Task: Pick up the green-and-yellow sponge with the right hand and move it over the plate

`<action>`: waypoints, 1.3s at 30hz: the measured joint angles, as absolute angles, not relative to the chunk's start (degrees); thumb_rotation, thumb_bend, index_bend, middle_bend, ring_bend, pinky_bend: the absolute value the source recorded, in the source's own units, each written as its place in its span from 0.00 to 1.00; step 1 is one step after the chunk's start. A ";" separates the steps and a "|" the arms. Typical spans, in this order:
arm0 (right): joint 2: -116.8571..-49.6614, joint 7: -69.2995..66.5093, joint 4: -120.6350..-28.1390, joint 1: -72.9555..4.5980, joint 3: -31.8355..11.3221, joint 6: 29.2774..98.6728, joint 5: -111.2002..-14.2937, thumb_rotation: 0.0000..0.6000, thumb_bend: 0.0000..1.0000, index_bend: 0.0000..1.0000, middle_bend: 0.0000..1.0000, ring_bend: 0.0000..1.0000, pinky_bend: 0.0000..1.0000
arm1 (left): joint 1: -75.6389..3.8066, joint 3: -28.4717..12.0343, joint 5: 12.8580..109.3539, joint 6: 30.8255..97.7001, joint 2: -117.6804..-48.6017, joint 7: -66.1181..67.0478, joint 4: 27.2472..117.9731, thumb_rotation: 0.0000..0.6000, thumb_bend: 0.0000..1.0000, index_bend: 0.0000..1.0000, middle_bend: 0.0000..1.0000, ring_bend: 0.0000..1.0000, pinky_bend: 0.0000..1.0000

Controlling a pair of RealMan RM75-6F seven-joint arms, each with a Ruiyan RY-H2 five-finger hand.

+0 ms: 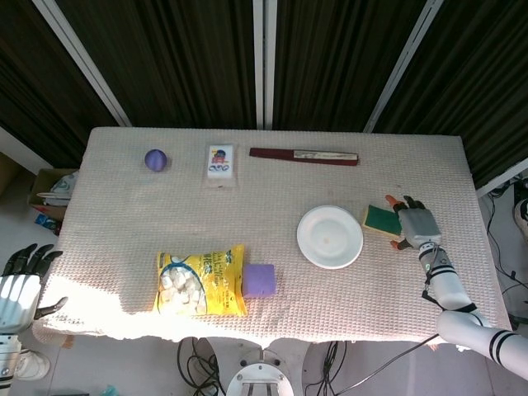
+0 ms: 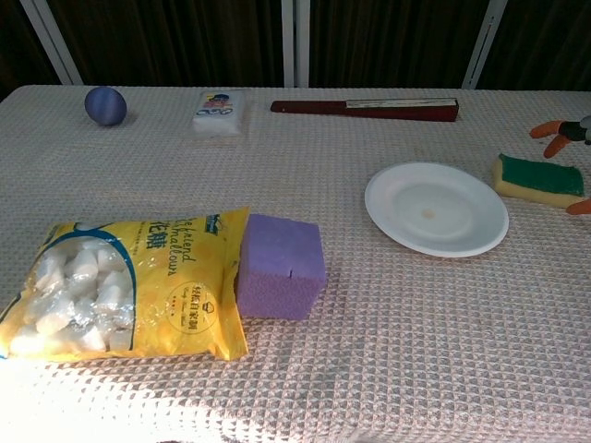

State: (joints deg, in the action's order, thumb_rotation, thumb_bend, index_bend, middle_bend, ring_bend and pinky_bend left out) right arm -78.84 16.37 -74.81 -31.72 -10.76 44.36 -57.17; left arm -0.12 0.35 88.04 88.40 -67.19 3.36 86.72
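Lying flat on the table (image 1: 124, 206), the green-and-yellow sponge (image 1: 380, 219) is seen just right of the white plate (image 1: 330, 237). The right hand (image 1: 415, 224) is set against its far side, fingers spread, nothing clamped. The left hand (image 1: 18, 285) is held open off the table's edge.

counter (image 2: 416, 314): rough waffle-weave cloth
plate (image 2: 436, 208): smooth, glossy white
bag (image 2: 129, 286): shiny crinkled plastic
sponge (image 2: 540, 177): matt, porous foam

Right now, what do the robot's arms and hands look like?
Right hand: light grey back, dark fingers with orange tips, on a white segmented forearm with black bands and a thin dark cable. Left hand: same light grey back and dark fingers; its arm is mostly out of frame.
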 measured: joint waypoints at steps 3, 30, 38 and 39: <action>-79.43 16.47 -74.24 -32.33 -10.44 44.31 -56.99 1.00 0.13 0.08 0.19 0.01 0.13 | -0.07 0.45 88.11 88.42 -67.11 3.44 86.91 1.00 0.02 0.22 0.15 0.08 0.13; -81.41 19.11 -71.02 -34.62 -8.50 45.74 -53.95 1.00 0.20 0.25 0.25 0.03 0.14 | 0.93 1.17 88.38 88.92 -67.06 2.33 85.95 1.00 0.02 0.22 0.15 0.08 0.13; -81.84 18.81 -70.51 -34.84 -8.26 46.07 -53.82 1.00 0.21 0.25 0.26 0.03 0.14 | 0.79 1.11 88.05 88.27 -67.15 2.46 86.06 1.00 0.02 0.22 0.15 0.08 0.13; -81.92 18.63 -70.38 -34.83 -8.23 46.09 -53.90 1.00 0.21 0.25 0.26 0.03 0.14 | 0.76 1.10 88.04 88.21 -67.14 2.50 86.08 1.00 0.02 0.22 0.15 0.08 0.13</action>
State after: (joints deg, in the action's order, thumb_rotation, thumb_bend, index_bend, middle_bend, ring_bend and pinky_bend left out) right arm -81.92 18.63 -70.38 -34.83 -8.23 46.09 -53.90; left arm 0.76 1.10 88.04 88.21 -67.14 2.50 86.08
